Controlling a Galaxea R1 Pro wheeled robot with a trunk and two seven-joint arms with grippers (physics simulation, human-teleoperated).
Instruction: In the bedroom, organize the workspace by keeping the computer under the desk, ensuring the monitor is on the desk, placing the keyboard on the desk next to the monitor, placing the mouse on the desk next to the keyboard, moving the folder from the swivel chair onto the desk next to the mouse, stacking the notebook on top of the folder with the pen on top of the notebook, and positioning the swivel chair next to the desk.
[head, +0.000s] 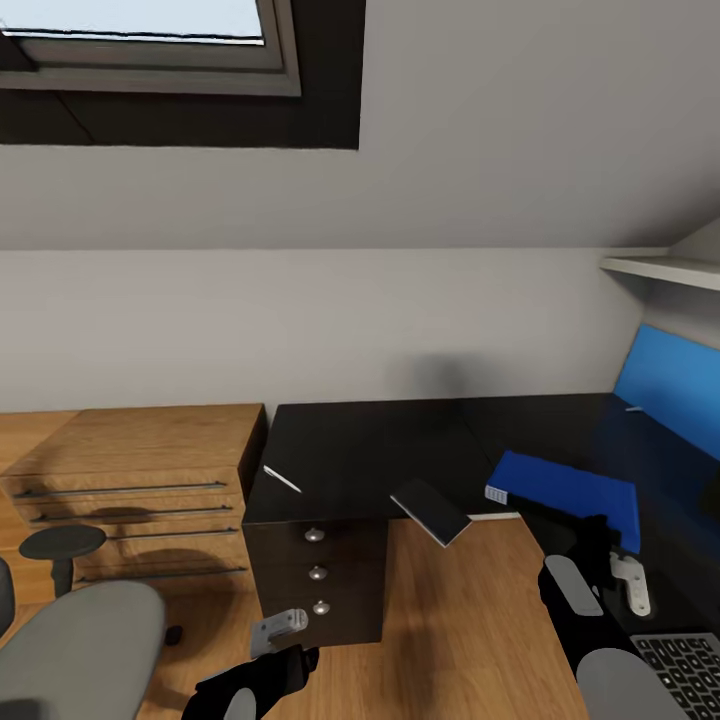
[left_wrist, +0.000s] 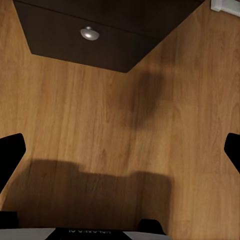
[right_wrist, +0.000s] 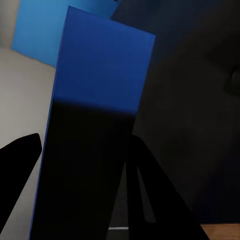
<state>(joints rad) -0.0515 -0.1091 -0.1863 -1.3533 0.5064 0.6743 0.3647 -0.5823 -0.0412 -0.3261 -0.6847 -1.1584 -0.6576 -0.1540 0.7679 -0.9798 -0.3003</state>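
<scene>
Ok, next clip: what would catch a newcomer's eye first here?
The bright blue folder stands out most, lying on the black desk with the right hand at its near edge. Next comes a small dark notebook jutting over the desk's front edge. At the lower left, the grey seat of the swivel chair sits on the wood floor.

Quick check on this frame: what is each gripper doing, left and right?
Left gripper: open, holding nothing, above the wooden floor.
Right gripper: shut on the blue folder, at the desk.
</scene>
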